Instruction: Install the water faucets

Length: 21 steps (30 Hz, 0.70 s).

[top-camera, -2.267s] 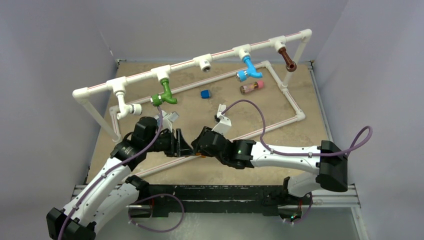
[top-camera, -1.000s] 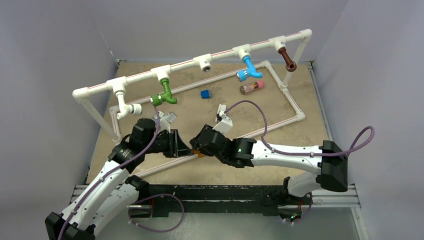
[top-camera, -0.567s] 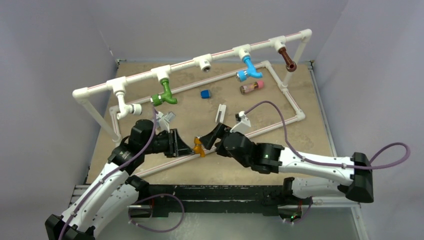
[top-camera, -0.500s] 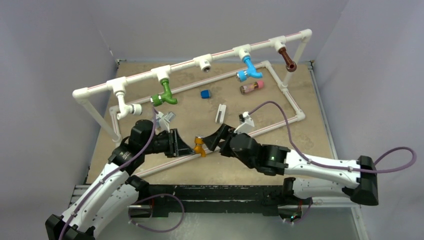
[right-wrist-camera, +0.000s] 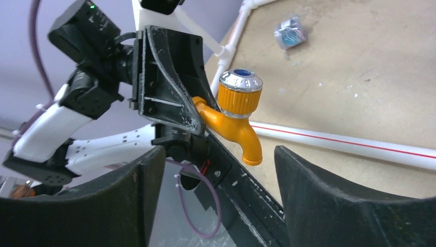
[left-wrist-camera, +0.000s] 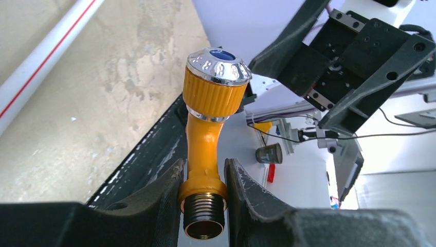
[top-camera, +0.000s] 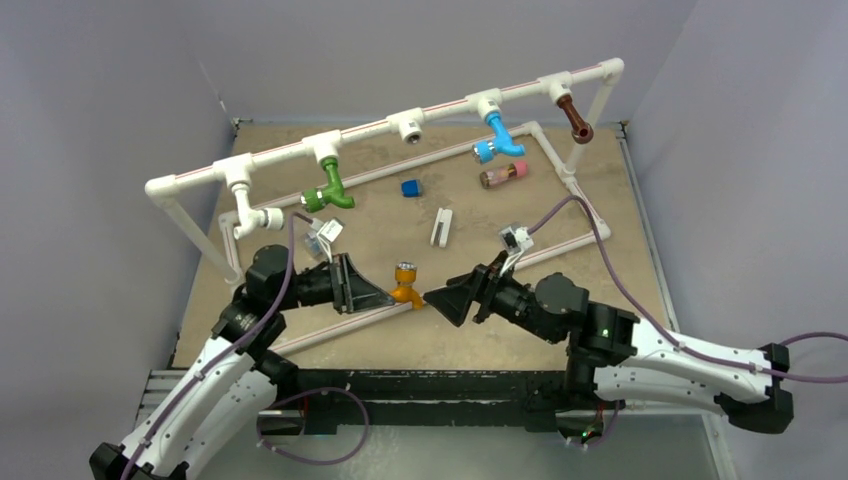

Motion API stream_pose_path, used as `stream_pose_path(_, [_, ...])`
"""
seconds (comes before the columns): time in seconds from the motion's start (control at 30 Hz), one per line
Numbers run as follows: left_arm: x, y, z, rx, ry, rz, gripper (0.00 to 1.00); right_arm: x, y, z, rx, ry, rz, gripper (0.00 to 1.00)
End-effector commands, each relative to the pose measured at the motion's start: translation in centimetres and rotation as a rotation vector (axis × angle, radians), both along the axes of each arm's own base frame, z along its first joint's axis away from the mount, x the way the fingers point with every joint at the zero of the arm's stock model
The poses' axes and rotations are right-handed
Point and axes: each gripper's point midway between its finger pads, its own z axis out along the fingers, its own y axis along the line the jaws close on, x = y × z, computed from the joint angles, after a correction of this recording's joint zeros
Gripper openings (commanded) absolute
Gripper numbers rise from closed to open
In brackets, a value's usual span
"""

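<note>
Top external: left gripper (top-camera: 388,297) clenched on the orange faucet (top-camera: 405,285) — held above the tabletop (top-camera: 380,220), close to its near edge, about mid-width. Left wrist: fingers (left-wrist-camera: 164,200) pinch the stem just above the threaded end, chrome-capped knob up. Right gripper (top-camera: 433,298) sits just beside the faucet, facing it — jaws spread wide, touching nothing. Green faucet (top-camera: 328,193), blue faucet (top-camera: 497,138) and brown faucet (top-camera: 574,117) hang from the white pipe rail (top-camera: 280,152) along the far side. The tee joint (top-camera: 408,126) between green and blue shows an open socket.
</note>
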Motion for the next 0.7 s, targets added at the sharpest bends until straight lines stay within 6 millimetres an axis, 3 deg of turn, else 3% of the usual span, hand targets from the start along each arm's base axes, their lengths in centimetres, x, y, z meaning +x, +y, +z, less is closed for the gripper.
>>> stream_pose_path(0.0, [-1.5,-0.2,3.5,-0.104,-0.083,-0.076,0.0,-0.7,-1.2,3.4,0.041,-0.127,0.048,0.84])
stream_pose_path(0.1, [-2.5,-0.2,4.3,-0.131,-0.101,-0.125,0.0,-1.3,-1.8,4.7,0.07,-0.148,0.068,0.91])
stream_pose_path(0.23, [-3.7,-0.1,5.7,-0.173,-0.151,-0.185,0.0,-2.8,-1.3,5.4,0.102,-0.15,0.157,0.92])
stream_pose_path(0.47, [-5.7,0.3,8.9,-0.269,-0.24,-0.265,0.0,-5.4,-0.1,6.9,0.22,-0.146,0.302,0.86])
stream_pose_path(0.67, [-6.4,0.5,10.3,-0.31,-0.259,-0.278,0.0,-7.0,1.6,8.1,0.292,-0.171,0.419,0.75])
